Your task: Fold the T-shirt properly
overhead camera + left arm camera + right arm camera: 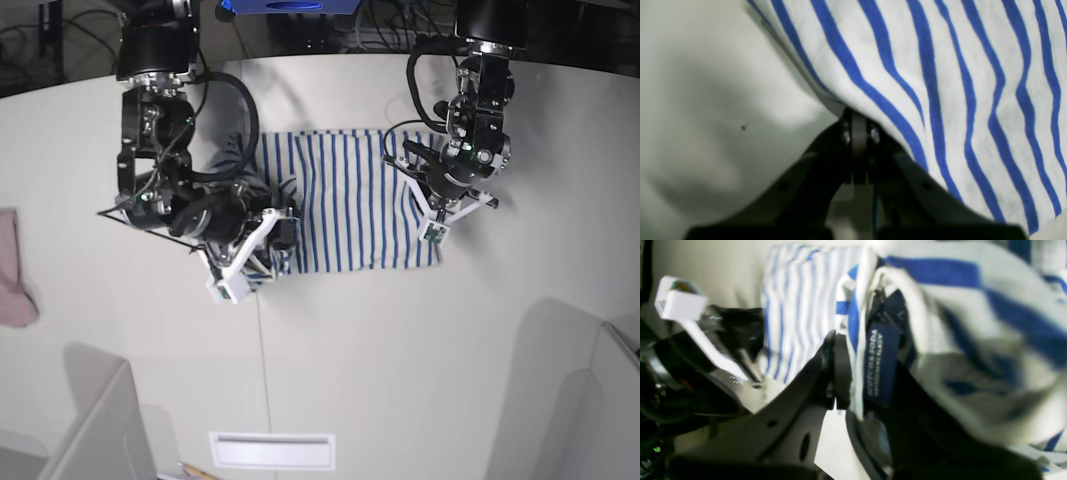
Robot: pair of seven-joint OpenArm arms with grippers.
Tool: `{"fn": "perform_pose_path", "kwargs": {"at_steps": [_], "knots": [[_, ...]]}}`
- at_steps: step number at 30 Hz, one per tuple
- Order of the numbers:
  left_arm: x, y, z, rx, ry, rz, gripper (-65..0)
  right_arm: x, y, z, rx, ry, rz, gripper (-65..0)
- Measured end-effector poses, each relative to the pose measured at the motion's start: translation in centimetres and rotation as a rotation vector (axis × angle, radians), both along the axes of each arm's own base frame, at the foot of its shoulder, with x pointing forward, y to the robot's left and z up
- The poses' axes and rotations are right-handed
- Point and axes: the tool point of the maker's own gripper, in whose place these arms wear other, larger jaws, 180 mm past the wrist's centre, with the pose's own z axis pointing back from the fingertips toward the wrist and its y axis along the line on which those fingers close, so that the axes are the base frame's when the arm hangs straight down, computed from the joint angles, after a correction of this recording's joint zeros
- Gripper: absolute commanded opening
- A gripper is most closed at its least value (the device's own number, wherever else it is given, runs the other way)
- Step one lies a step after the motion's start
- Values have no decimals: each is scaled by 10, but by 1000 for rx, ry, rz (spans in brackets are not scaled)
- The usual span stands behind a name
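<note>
The T-shirt [340, 200], white with thin blue stripes, lies partly folded in the middle of the table [400, 340]. My left gripper [858, 133] is shut on the T-shirt [940, 83] at its edge, and the fabric drapes over one finger. In the base view this gripper [425, 188] is at the shirt's right side. My right gripper [853, 373] is shut on bunched fabric of the T-shirt [800, 306] at the collar, with the dark neck label [881, 366] between its fingers. In the base view it [280, 225] sits at the shirt's left side.
A pink cloth [14, 272] lies at the table's left edge. A white rectangular plate [271, 451] sits near the front edge. Grey panels [100, 430] rise at the front left and front right [590, 400]. Cables run along the back edge.
</note>
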Motion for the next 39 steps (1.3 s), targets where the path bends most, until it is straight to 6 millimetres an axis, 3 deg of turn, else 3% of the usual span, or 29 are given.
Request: {"fn": "perform_pose_path", "kwargs": {"at_steps": [10, 15, 18, 22, 26, 28, 31, 32, 34, 36, 37, 39], "knots": [[-8, 24, 0, 50, 0, -35, -650, -10, 64, -2, 44, 55, 73, -650], [-15, 29, 0, 66, 5, -40, -650, -14, 109, 9, 92, 66, 127, -650], [-17, 29, -1, 65, 5, -39, -650, -12, 124, -1, 68, 78, 138, -650], [-17, 29, -1, 64, 6, -40, -650, -24, 136, -20, 35, 113, 172, -650], [-17, 32, -1, 71, 3, -42, -650, -22, 139, -39, 16, 127, 156, -650], [-22, 38, 1, 90, 14, -44, -650, -21, 136, -46, 8, 135, 142, -650], [-38, 62, 12, 113, 10, 14, -650, -22, 136, -47, 8, 141, 143, -650], [-39, 76, 19, 135, 1, 48, -650, -23, 136, -47, 8, 143, 146, -602], [-36, 100, 36, 163, -44, 104, -650, -24, 137, -47, 6, 150, 150, -392], [-33, 127, 53, 189, -96, 174, -650, -26, 140, -46, 19, 152, 150, -240], [-36, 140, 58, 202, -106, 193, -650, -27, 142, -45, 22, 153, 150, -201], [-48, 165, 62, 234, -85, 222, -650, -30, 143, -46, 25, 159, 152, -192]]}}
